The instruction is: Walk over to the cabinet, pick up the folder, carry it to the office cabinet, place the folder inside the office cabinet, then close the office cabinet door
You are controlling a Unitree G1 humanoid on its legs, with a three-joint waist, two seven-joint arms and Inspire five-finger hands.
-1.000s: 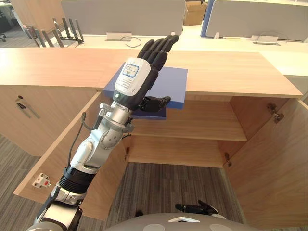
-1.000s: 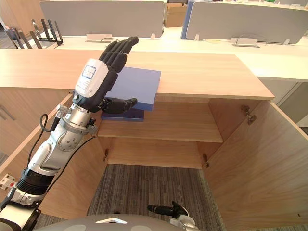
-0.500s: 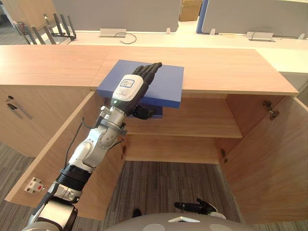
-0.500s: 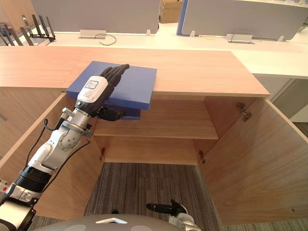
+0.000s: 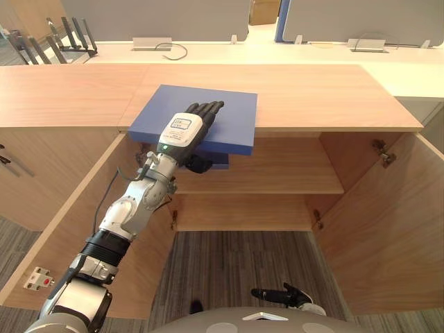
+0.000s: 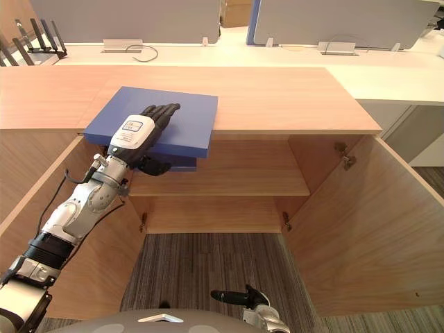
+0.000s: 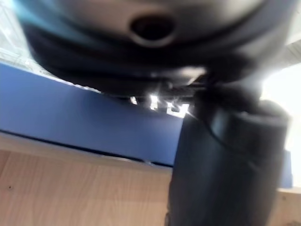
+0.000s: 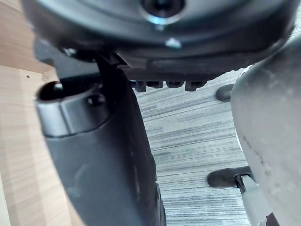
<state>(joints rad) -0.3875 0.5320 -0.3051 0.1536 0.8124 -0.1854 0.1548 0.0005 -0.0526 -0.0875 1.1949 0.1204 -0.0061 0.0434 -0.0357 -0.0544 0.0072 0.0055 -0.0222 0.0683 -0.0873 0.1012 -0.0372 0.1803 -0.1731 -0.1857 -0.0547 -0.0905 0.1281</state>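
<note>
A blue folder point(image 5: 229, 114) lies flat on the wooden cabinet top point(image 5: 326, 97), its near edge jutting out over the open cabinet. My left hand point(image 5: 182, 132) rests on the folder's near part, fingers laid flat on its cover. The thumb point(image 5: 198, 164) sits under the overhanging edge, so the hand pinches the folder. In the left wrist view the blue folder point(image 7: 70, 122) runs just past the thumb point(image 7: 225, 169). My right hand point(image 6: 239, 298) hangs low over the carpet with relaxed fingers, holding nothing.
Below the top, the office cabinet stands open with another blue folder on the left of its upper shelf point(image 5: 277, 173). Its right door point(image 5: 388, 236) and left door point(image 5: 83, 229) swing out towards me. Desks with grey partitions point(image 5: 159, 10) stand behind the cabinet. Grey striped carpet point(image 5: 236, 263) covers the floor.
My left hand has come down from a raised pose above the folder and now lies flat on it, thumb underneath. The camera has shifted a little.
</note>
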